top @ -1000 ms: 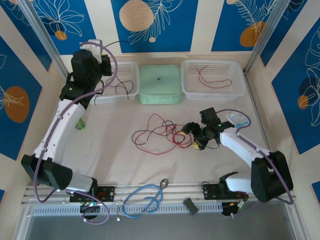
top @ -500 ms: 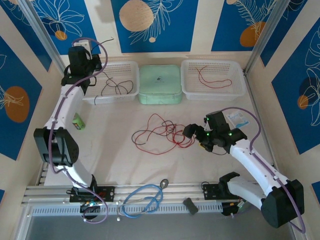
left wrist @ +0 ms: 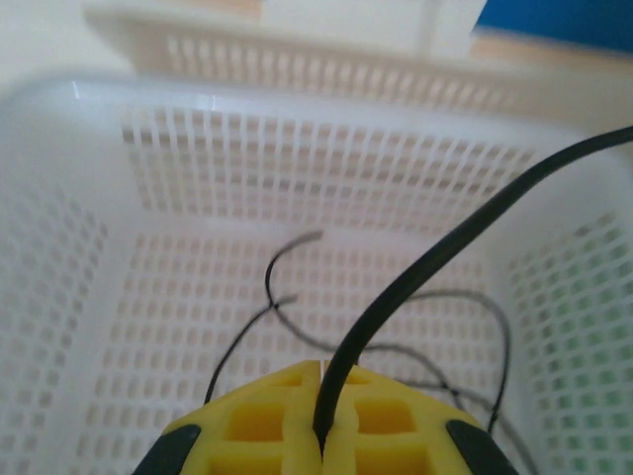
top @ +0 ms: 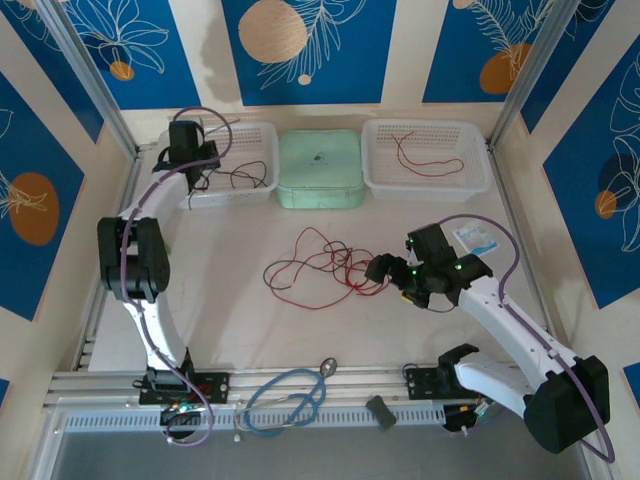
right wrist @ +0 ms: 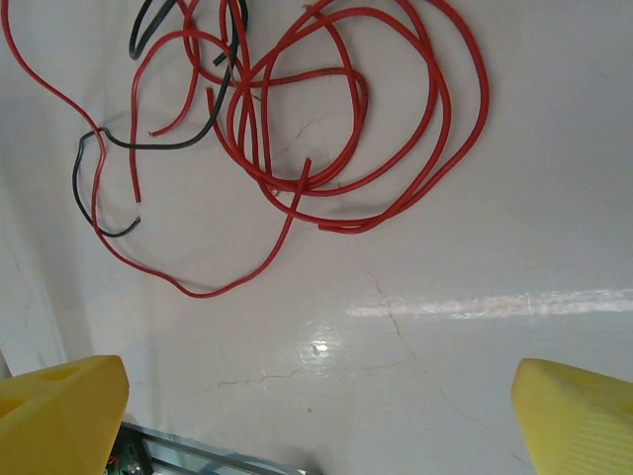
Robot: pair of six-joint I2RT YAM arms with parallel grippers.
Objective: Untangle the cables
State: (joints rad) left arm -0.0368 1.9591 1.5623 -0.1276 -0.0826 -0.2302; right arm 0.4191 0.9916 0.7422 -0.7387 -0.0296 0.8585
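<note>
Left gripper (left wrist: 318, 421): pressed together on a black cable (left wrist: 415, 267), high over the left basket (left wrist: 148, 158) at the far side of the table (top: 230, 300).
Right gripper (right wrist: 318, 414): wide apart, holding nothing, low over the table just beside the tangle (right wrist: 336, 119).
Done so far: one red cable (top: 425, 158) lying alone in the right basket (top: 470, 180); thin black wires (left wrist: 287, 297) already on the bottom of the left basket; the clamped black cable probably about to join them, not yet let go.
Left to do: the tangle in the middle of the table, with several red loops crossing each other and a black strand (right wrist: 158, 144) running through one side. By judgement somewhere in the middle of the task, with the biggest knot not yet opened.
Sorting, as it looks: black to the left basket, red to the right one.
Around: a green box (top: 320, 170) with lid between the two baskets; a light-blue looped cable (top: 290, 400) and a small dark block (top: 380, 410) at the near rail, no part of the task.
In the way: nothing between the right gripper and the tangle; the red loops overlap closely, so pulling one end may drag the whole heap along.
</note>
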